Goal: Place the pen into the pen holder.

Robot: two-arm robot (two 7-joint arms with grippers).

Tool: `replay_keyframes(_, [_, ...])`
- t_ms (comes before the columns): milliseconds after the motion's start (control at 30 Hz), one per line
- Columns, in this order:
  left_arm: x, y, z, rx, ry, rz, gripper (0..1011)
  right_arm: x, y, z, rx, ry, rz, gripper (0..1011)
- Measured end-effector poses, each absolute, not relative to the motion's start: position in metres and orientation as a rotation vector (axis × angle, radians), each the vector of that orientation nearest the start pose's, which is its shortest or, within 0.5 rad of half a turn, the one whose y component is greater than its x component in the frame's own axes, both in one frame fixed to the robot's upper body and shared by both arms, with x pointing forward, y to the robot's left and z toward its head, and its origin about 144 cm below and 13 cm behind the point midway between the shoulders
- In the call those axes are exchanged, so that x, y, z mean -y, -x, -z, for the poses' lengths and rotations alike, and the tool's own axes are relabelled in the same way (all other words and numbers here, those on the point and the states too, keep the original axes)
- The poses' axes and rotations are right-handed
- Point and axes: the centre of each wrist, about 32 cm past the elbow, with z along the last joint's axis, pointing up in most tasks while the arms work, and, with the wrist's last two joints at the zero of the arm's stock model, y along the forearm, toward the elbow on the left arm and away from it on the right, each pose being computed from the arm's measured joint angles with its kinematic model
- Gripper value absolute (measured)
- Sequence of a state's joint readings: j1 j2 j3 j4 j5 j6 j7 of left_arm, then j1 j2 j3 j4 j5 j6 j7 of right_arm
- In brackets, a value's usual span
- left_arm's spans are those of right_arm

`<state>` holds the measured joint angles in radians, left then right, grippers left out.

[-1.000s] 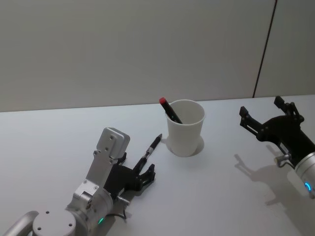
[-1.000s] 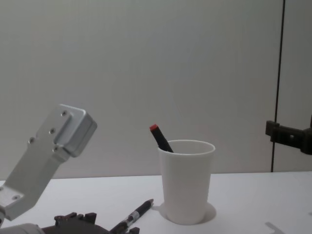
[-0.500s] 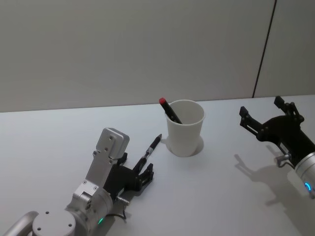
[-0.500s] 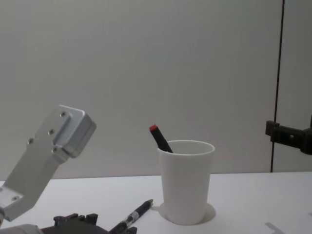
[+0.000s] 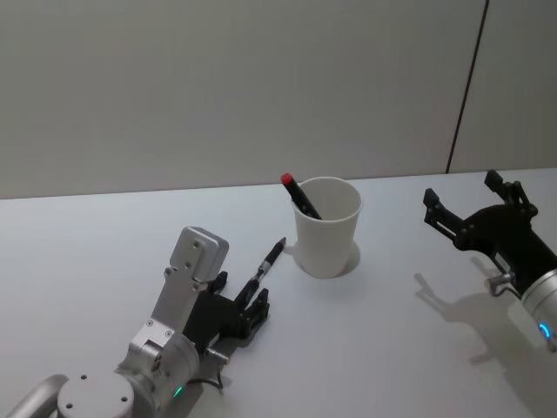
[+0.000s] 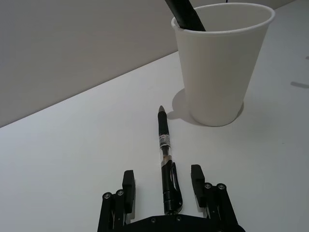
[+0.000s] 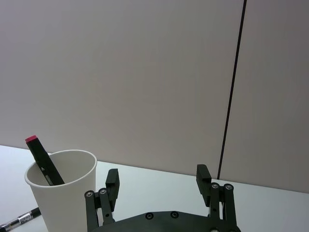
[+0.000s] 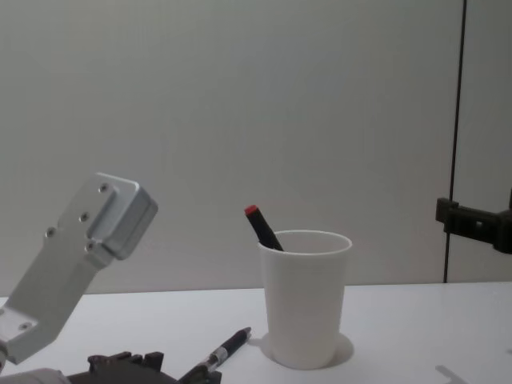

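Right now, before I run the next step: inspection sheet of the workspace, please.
Surface: white table, no spills seen.
Job's things: pen holder upright, red-capped pen leaning inside; black pen flat on the table, tip toward the holder, not touching it.
Clutter: nothing seen.
Grippers: left tool open, low, fingers straddling the black pen's rear end without contact; right tool open, raised right of the holder.
Cables: short dark cable at each gripper's wrist.
Surroundings: plain wall with dark vertical seam.

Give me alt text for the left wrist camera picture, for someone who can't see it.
The open left gripper straddles the back end of a black pen lying flat on a white table, without touching it. The pen's tip points toward a white paper cup just beyond, which holds a dark marker.
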<state>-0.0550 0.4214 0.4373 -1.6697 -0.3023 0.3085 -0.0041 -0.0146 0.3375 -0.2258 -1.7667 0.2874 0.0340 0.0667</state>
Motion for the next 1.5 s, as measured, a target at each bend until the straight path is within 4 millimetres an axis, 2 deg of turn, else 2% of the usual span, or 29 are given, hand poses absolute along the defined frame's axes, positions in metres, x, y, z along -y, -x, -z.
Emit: replay_keyframes(1500, [-0.2106,-0.4437,-1.1538,-0.104,-0.362,-1.129,430,0.2371,-0.4433,-1.1887,0.075,-0.026,1.230,1002])
